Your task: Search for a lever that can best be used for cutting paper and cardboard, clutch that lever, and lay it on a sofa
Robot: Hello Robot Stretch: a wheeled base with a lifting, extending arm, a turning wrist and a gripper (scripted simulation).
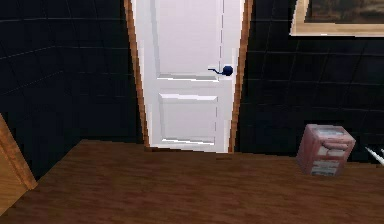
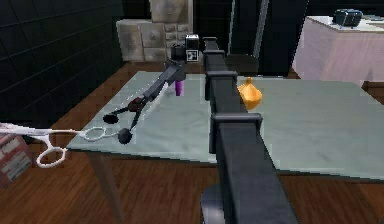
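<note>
TABLE CORNER. The claw [image 2: 120,124] hung at the table's left corner, its far end at the white loops of the scissors [image 2: 60,145]. We could not tell whether it was spread or pressed together, but it had the scissors in its hold. The scissors showed at that corner, in the arm side view's lower left, handles toward the claw and blades pointing out past the table's edge.

We judged the step in hand to be the lifting clear of the scissors and their carrying to a sofa. To do it well, we reckoned, the claw should stay firm on the handle loops. The slim blades looked smooth and apt to slip. The lift should go straight up, so that the overhanging blades neither swung nor caught on the rim. The base should not drive off for a sofa until the scissors hung clear.

The arm [image 2: 235,140], a dark, matte square bar, crossed the table [image 2: 310,135], a flat, pale grey-green slab with a glassy sheen on thin legs. On it sat a small rounded orange thing [image 2: 248,93] just beside the arm and a short purple cylinder [image 2: 180,90] near the wrist.

Ahead, we faced a white panelled door [image 1: 190,70] with a dark handle [image 1: 224,71], set in a black tiled wall [image 1: 60,80]. A reddish box [image 1: 325,150] stood on the brown plank floor [image 1: 150,185].
</note>
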